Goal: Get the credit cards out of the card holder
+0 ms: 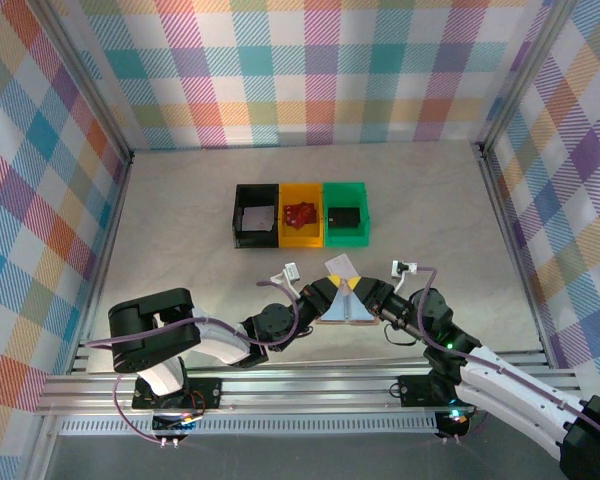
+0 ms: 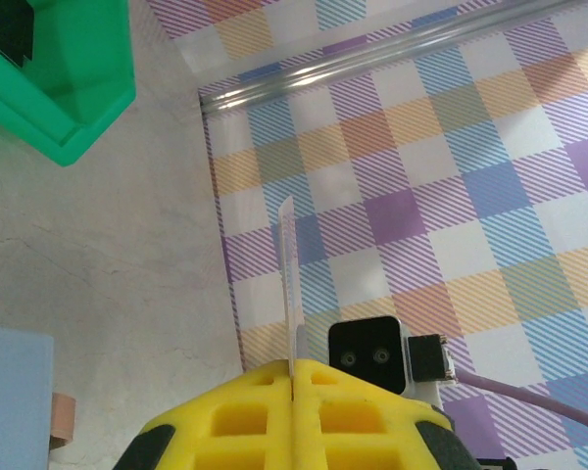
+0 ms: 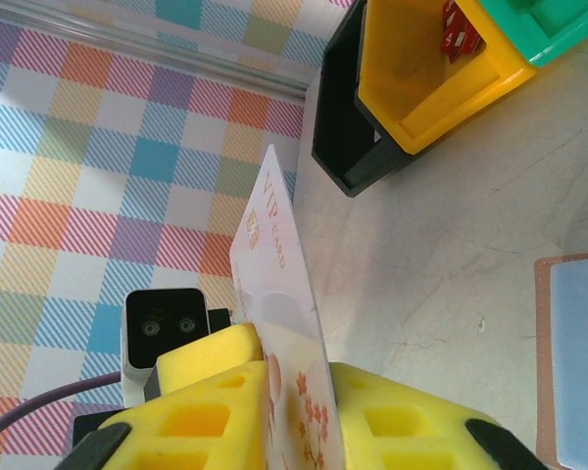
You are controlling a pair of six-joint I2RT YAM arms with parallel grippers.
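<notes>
Top external has open worktop (image 1: 180, 240) all round the card holder (image 1: 346, 314) near the front edge, where the left hand (image 1: 333, 292) clenches a credit card (image 1: 338, 265) pointing lengthwise toward the bins (image 1: 302, 215); left wrist sees it edge-on, right wrist its printed face between the pads of the right hand (image 3: 299, 370), whose grip I cannot tell.

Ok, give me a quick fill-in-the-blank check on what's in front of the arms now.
1. The card in the right tool is printed "___ card".
2. Between the black bin and the green bin sits the ___ one.
3. The holder lies ___ on the table, pale panels up.

Missing words: VIP; yellow; open.
</notes>
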